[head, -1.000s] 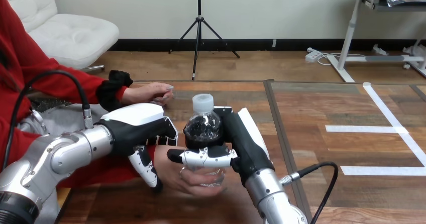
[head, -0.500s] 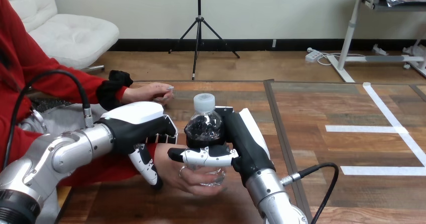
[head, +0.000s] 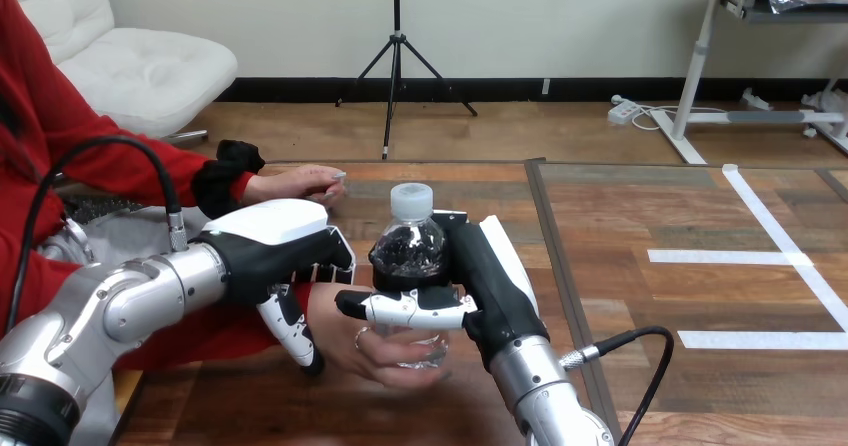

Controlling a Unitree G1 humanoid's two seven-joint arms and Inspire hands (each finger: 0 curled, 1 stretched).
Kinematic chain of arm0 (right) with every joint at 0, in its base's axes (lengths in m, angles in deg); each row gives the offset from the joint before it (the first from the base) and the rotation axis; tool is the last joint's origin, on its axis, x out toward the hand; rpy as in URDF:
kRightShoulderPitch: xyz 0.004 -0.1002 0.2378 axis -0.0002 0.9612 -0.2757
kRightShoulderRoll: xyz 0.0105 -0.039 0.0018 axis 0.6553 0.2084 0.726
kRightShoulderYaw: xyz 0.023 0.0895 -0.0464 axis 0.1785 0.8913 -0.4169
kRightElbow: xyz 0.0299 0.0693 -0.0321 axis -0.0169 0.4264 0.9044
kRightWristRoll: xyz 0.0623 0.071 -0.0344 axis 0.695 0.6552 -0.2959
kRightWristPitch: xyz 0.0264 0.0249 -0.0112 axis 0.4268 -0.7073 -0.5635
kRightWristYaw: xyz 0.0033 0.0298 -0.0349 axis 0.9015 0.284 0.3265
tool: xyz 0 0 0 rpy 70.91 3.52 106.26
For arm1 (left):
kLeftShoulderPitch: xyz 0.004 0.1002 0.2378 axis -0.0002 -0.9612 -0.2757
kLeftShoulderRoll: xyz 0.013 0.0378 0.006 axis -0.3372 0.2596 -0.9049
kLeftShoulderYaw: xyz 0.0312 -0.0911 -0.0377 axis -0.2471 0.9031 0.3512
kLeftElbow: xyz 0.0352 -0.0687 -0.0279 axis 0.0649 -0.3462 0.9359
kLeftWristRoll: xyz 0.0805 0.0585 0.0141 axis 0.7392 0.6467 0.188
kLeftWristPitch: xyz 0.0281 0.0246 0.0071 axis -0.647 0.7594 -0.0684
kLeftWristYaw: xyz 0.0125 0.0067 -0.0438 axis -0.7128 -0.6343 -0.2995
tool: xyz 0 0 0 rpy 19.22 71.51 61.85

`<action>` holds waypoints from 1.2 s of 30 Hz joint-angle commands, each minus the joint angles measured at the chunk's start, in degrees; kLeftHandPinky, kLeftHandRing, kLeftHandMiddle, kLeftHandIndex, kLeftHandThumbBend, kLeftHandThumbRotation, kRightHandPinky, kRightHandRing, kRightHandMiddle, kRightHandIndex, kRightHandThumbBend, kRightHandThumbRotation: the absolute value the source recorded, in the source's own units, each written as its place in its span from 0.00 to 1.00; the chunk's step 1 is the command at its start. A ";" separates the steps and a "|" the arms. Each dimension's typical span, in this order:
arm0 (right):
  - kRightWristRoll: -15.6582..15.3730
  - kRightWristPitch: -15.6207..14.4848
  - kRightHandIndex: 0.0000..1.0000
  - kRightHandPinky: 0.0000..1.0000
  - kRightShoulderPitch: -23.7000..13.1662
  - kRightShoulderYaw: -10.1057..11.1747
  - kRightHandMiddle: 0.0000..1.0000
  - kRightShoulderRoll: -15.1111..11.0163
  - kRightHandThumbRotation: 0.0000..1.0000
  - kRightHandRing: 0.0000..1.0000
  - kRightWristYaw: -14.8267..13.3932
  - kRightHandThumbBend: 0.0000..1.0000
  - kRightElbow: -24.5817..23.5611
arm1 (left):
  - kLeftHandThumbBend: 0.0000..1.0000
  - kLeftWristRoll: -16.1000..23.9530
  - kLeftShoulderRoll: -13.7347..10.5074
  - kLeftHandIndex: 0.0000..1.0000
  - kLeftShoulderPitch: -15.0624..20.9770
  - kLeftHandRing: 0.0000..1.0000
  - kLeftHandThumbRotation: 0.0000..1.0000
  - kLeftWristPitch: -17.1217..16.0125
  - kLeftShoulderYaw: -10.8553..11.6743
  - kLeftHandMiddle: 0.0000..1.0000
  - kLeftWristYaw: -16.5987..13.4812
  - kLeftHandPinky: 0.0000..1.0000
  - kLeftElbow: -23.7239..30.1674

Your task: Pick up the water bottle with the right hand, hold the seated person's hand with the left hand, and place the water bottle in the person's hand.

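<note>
Over wooden table (head: 620,266), right hand (head: 490,286) grips the clear, white-capped water bottle (head: 408,251) (upright), left hand (head: 265,246) clasping the person's wrist (head: 325,316).

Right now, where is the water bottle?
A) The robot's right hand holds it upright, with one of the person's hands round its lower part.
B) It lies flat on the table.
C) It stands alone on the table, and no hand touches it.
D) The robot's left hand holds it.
A: the right hand has its fingers curled round the upright water bottle, and the person's hand is wrapped round its lower part.
</note>
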 commanded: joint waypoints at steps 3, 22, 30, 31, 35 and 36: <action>1.81 2.33 0.39 0.28 -2.89 -1.81 0.38 3.77 0.00 0.33 2.24 0.87 -3.31 | 0.85 -1.57 2.03 0.39 8.24 0.31 0.00 -0.69 2.02 0.37 -4.13 0.26 -0.23; 3.24 -3.38 0.54 0.41 -3.38 -1.26 0.53 1.35 0.13 0.48 7.96 0.95 -4.48 | 0.91 -0.59 1.27 0.57 7.57 0.51 0.11 -1.65 1.87 0.56 -5.64 0.46 -0.45; 2.31 -8.73 0.69 0.54 -3.06 -1.61 0.63 -0.09 0.30 0.61 10.10 0.99 -7.19 | 0.95 3.32 -0.20 0.74 6.78 0.67 0.21 -2.38 1.16 0.72 -8.56 0.61 2.11; 2.21 -9.14 0.73 0.58 -3.02 -1.65 0.65 -0.24 0.35 0.64 10.37 0.99 -7.47 | 0.95 3.63 -0.34 0.78 6.67 0.71 0.22 -2.69 1.17 0.75 -9.04 0.64 2.24; 1.76 -10.63 0.77 0.64 -2.66 -1.74 0.67 -0.66 0.42 0.68 11.15 1.00 -8.72 | 0.94 5.11 -0.85 0.83 6.03 0.76 0.23 -2.25 1.32 0.80 -9.94 0.70 3.81; 1.64 -11.27 0.78 0.65 -2.44 -1.78 0.67 -0.77 0.43 0.68 11.38 1.00 -9.24 | 0.94 5.41 -1.02 0.84 5.69 0.77 0.23 -2.17 1.47 0.81 -10.28 0.72 4.42</action>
